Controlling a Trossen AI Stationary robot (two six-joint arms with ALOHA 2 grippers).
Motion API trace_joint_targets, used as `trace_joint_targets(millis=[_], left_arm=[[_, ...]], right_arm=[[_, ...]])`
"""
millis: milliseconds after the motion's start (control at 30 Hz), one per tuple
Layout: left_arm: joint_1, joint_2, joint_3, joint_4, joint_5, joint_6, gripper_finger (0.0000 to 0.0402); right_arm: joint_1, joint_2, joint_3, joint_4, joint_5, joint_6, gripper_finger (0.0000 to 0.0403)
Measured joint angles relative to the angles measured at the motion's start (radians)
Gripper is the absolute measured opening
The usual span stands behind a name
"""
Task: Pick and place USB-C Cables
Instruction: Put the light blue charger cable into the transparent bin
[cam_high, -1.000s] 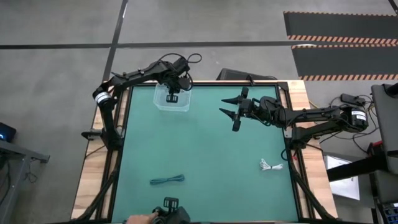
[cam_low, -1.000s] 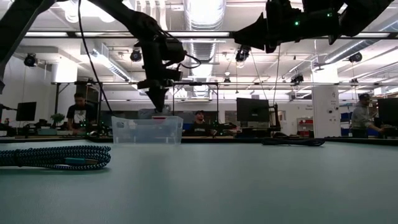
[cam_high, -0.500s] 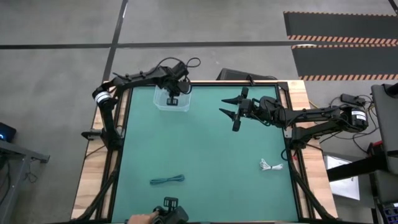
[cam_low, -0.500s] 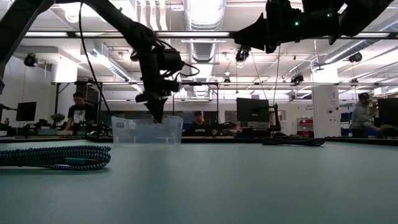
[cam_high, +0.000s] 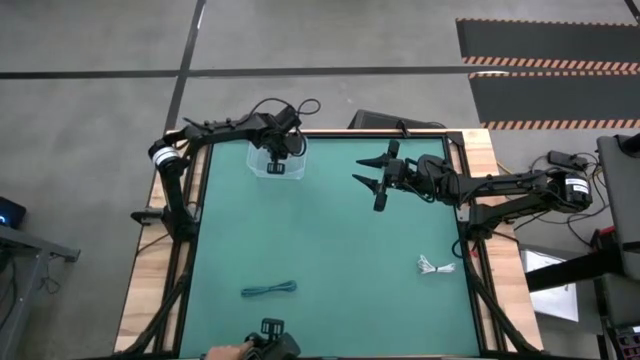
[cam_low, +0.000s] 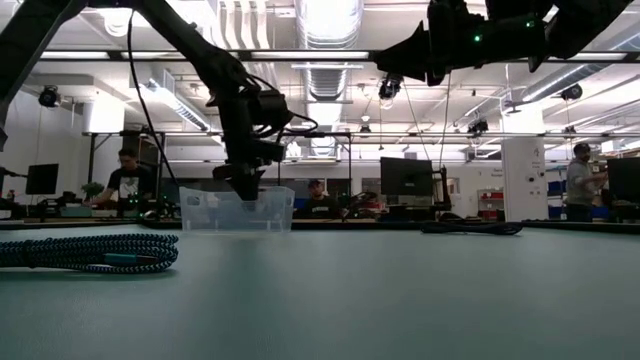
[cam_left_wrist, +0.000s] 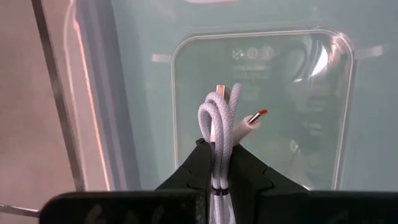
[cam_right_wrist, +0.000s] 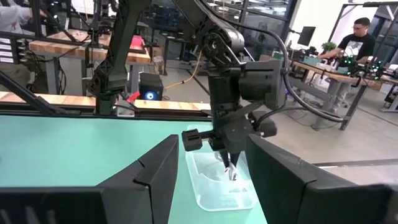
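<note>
My left gripper is shut on a white coiled USB-C cable and reaches down into a clear plastic bin at the table's far left. It also shows in the low view and the right wrist view. My right gripper hovers open and empty at the far middle-right. A teal cable lies flat near the front left and shows in the low view too. A white cable lies at the right edge. The black cable does not show plainly. My left gripper pinches the white cable bundle between its two fingers, at the part by its tie band. The fingers point down from above and lie along the bundle. The looped end and connectors stick out past the fingertips, over the bin's floor; whether they touch it cannot be told.
The bin stands by the far edge. A person's hand and a black device are at the near edge. A dark cable-like thing lies far off in the low view. Open green table lies between the arms.
My left gripper has gone down with the white cable, from above the bin's rim to inside the bin, staying shut on it. My right arm has kept still.
</note>
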Motion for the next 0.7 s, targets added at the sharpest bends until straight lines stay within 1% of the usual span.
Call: trace_joint_targets(millis=[133, 600, 700], left_arm=[[0.0, 0.0, -0.018, 0.013, -0.001, 0.0, 0.0012], [0.0, 0.0, -0.021, 0.036, -0.001, -0.007, 0.0013], [0.0, 0.0, -0.021, 0.035, -0.001, -0.007, 0.0022]], right_arm=[[0.0, 0.0, 0.0, -0.005, 0.0, 0.0, 0.0178], [0.0, 0.0, 0.0, -0.007, 0.0, 0.001, 0.0178], [0.0, 0.0, 0.0, -0.007, 0.0, 0.003, 0.0178]])
